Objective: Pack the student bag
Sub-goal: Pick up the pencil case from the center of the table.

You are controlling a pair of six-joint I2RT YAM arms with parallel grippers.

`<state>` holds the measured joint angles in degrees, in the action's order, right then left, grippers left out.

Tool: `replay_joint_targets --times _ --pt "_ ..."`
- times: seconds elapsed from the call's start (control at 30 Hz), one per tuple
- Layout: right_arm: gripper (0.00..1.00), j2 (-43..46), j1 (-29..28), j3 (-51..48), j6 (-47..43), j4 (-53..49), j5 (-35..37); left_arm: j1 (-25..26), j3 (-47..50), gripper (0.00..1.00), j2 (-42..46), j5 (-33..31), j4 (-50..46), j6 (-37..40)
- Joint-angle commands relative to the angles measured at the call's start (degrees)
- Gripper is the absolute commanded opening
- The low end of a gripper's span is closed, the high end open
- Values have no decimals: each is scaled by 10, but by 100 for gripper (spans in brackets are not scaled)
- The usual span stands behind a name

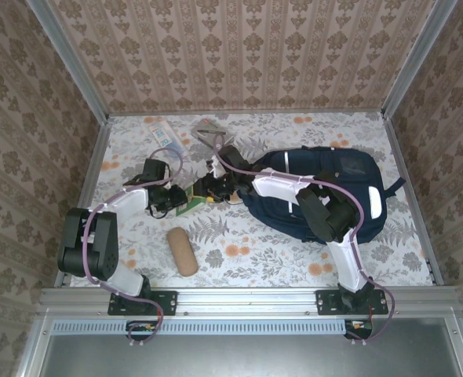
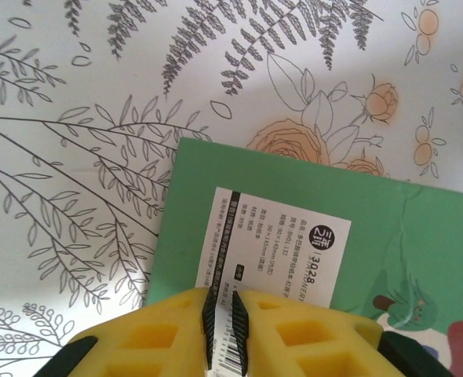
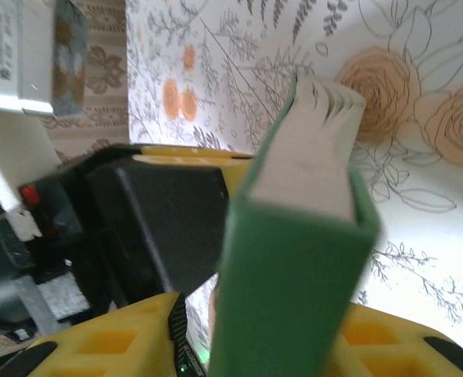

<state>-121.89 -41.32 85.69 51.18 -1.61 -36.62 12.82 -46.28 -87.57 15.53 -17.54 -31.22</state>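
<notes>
On floral table (image 1: 255,263), left part: brown oblong case (image 1: 183,251) lies near front edge. Left gripper (image 2: 225,318) does not grip green book (image 2: 388,251), pads part open in front of its white label. Right gripper (image 3: 271,338) straddles same book, one finger each side; whether pads press it, cannot tell. Right of centre: student bag (image 1: 341,166), navy fabric, small white patches, lies flat under right arm. Long axis runs left to right, right end slightly farther back; strap loop sticks out at right end.
</notes>
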Motion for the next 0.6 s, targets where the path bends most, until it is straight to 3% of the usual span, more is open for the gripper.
replay_joint_targets --times 0.0,0.13,0.3,0.37,0.57 --pt "43 7 -9 14 -18 -23 -7 9 -8 26 12 39 7 7" --pt "34 9 -9 15 -25 -33 0 9 -7 25 13 37 7 7" --pt "13 18 -5 7 -21 -33 13 9 -10 27 18 35 2 7" --pt "7 30 0 -3 -18 -28 23 8 -14 32 26 34 -3 3" --pt "5 81 31 -43 3 11 35 -8 -16 53 84 38 -9 -36"
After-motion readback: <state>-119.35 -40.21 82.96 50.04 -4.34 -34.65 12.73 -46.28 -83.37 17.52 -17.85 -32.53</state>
